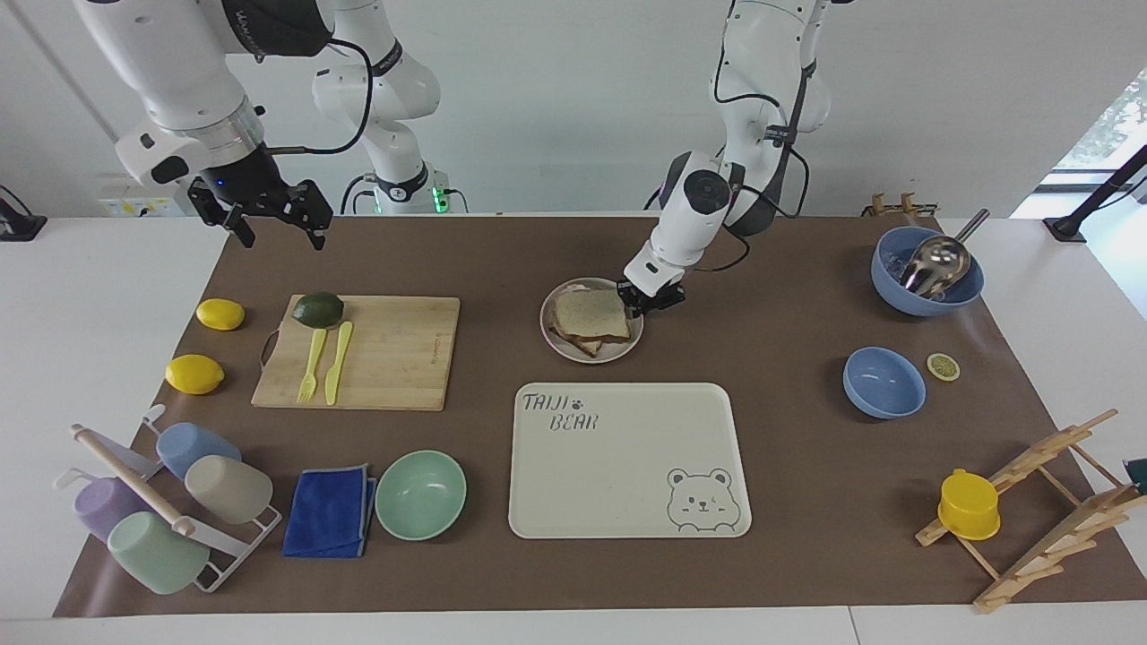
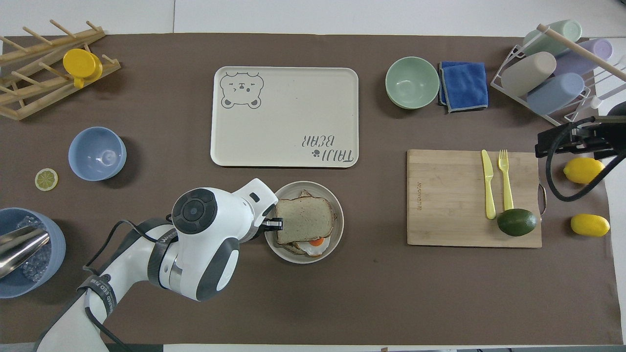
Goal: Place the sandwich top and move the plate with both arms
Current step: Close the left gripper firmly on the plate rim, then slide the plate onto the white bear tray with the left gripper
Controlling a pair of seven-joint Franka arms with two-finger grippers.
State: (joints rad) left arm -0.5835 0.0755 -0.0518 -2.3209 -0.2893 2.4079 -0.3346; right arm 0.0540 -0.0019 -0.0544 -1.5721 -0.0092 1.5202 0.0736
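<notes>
The sandwich top, a pale bread slice, lies on the stacked sandwich on the plate. From overhead the slice covers a browner slice, and a fried egg peeks out at the side nearer the robots. My left gripper is down at the plate's rim on the left arm's side, shut on that rim; from overhead the left gripper shows under the wrist. My right gripper hangs open and empty, high over the mat's corner by the cutting board.
The bear tray lies just farther from the robots than the plate. A cutting board carries an avocado, a fork and a knife, with two lemons beside it. A mint bowl, blue cloth, cup rack, blue bowls and wooden rack line the edges.
</notes>
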